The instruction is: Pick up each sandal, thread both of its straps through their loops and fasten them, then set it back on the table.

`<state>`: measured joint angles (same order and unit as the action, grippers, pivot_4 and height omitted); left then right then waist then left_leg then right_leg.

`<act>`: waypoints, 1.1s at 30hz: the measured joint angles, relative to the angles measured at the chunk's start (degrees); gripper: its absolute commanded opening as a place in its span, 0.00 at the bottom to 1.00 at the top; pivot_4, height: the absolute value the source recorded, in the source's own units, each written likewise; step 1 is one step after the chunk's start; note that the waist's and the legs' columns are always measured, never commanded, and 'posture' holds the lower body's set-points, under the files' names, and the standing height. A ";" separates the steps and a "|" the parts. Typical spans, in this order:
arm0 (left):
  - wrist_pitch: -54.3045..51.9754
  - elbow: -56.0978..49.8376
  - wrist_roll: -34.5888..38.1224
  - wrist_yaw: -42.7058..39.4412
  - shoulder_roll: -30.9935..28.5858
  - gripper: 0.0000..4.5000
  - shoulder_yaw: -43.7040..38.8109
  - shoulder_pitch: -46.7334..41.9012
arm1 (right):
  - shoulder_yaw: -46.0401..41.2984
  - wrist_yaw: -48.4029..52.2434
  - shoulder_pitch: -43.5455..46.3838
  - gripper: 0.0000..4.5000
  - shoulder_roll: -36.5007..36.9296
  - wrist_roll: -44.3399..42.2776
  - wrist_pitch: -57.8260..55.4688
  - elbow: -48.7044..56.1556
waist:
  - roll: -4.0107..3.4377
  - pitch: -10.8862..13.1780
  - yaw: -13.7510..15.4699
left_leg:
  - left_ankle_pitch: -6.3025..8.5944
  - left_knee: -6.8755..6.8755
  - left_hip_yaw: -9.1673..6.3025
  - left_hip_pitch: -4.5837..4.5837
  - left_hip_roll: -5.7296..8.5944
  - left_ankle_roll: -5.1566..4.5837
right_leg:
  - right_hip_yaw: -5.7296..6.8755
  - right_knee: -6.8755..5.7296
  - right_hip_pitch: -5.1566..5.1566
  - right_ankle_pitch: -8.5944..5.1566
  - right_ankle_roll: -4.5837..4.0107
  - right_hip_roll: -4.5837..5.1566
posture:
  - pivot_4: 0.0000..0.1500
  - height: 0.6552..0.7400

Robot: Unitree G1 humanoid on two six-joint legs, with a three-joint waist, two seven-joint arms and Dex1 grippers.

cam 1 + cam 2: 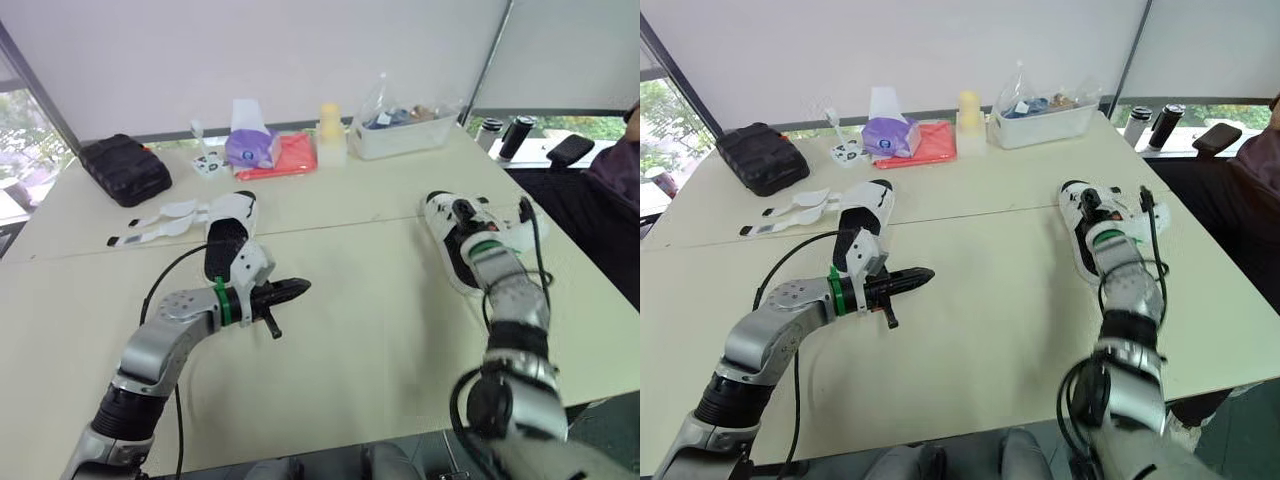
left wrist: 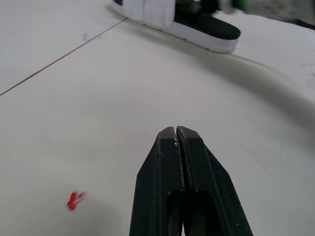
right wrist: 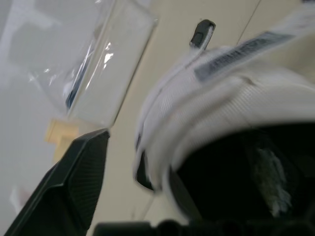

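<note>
L tool (image 1: 298, 288): black fingers pressed together, empty, hovering low over cream desk (image 1: 380, 330), just in front of L white sandal w/ black footbed (image 1: 230, 228). Its straps (image 1: 165, 215) lie loose, spread flat on desk. R tool (image 1: 462, 212): spread wide over R white sandal (image 1: 443, 240) at desk's right side; visible finger (image 3: 74, 182) clear of the upper, nothing clamped. Rear of desk: black zip pouch (image 1: 125, 168), clear plastic tub (image 1: 405, 130).
</note>
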<state>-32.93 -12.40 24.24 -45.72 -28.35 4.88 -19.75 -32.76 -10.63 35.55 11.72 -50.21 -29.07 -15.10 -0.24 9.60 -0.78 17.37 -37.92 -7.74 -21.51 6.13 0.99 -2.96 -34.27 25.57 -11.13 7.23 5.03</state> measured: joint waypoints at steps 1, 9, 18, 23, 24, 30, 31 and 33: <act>0.01 -0.02 0.00 0.17 -0.10 0.00 -0.15 0.11 | 0.21 -2.21 -2.81 0.99 -0.46 -1.07 -2.49 5.54 | -0.03 0.01 0.01 | 0.00 -0.02 0.04 0.02 0.03 0.00 | -0.01 -0.03 -0.01 0.00 0.00 0.02 | 1.00 1.00; 0.73 0.12 -0.75 4.31 -0.08 0.00 -2.33 1.41 | 12.84 2.48 -27.26 0.99 12.29 -4.31 -17.51 45.26 | -0.02 -0.01 0.05 | 0.16 -0.06 0.03 0.20 -0.03 -0.29 | 0.02 -0.11 -0.18 0.00 0.02 -0.04 | 1.00 1.00; -1.86 -1.67 -0.01 14.46 0.91 0.29 -11.70 1.90 | 28.41 24.64 -30.23 1.00 22.47 -1.29 -17.69 53.88 | 0.15 0.00 0.14 | 0.15 -0.15 0.05 0.26 -0.05 -0.27 | 0.06 -0.09 -0.27 0.00 0.04 -0.04 | 1.00 1.00; 12.14 0.54 -21.30 17.98 -13.99 0.85 -3.34 1.26 | 34.88 28.77 -23.51 1.00 19.41 7.78 -11.66 47.10 | 0.29 0.00 0.56 | -0.01 -0.05 0.04 0.24 -0.05 0.03 | 0.11 -0.06 -0.25 0.00 0.01 -0.03 | 1.00 1.00; 15.34 2.33 -25.47 19.11 -15.48 0.95 -1.66 0.10 | 35.92 29.65 -23.23 1.00 18.96 9.56 -10.57 45.83 | 0.29 0.00 1.05 | 0.00 -0.06 0.05 0.23 -0.03 0.00 | 0.11 0.00 -0.25 0.00 0.02 -0.03 | 1.00 1.00; 24.92 15.43 -38.91 25.85 -13.96 0.95 3.84 -5.54 | 39.58 33.24 -21.67 1.00 16.30 17.97 -4.42 39.65 | 0.34 -0.01 1.56 | 0.00 -0.11 0.02 0.14 0.02 0.01 | 0.12 0.03 -0.19 0.01 0.03 0.01 | 1.00 1.00; 25.22 17.61 -39.82 26.62 -13.03 0.95 4.01 -6.70 | 39.59 33.44 -21.36 1.00 15.75 18.74 -3.72 38.81 | 0.34 -0.01 1.49 | -0.01 -0.11 0.01 0.13 0.01 0.02 | 0.12 0.02 -0.17 0.01 0.03 0.00 | 1.00 1.00; 27.16 23.58 -41.97 28.77 -11.08 0.95 5.29 -10.30 | 39.24 33.55 -20.91 1.00 14.73 20.41 -2.36 37.30 | 0.34 -0.02 1.54 | -0.02 -0.11 0.01 0.14 0.00 0.04 | 0.13 -0.01 -0.17 0.01 0.03 -0.01 | 1.00 1.00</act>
<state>-5.77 11.18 -17.73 -16.95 -39.43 10.17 -30.05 6.48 22.92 14.64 26.45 -29.79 -31.43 22.20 0.10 9.59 0.76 17.35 -38.03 -7.74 -21.37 6.13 1.03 -2.83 -34.27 25.39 -11.12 7.26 5.03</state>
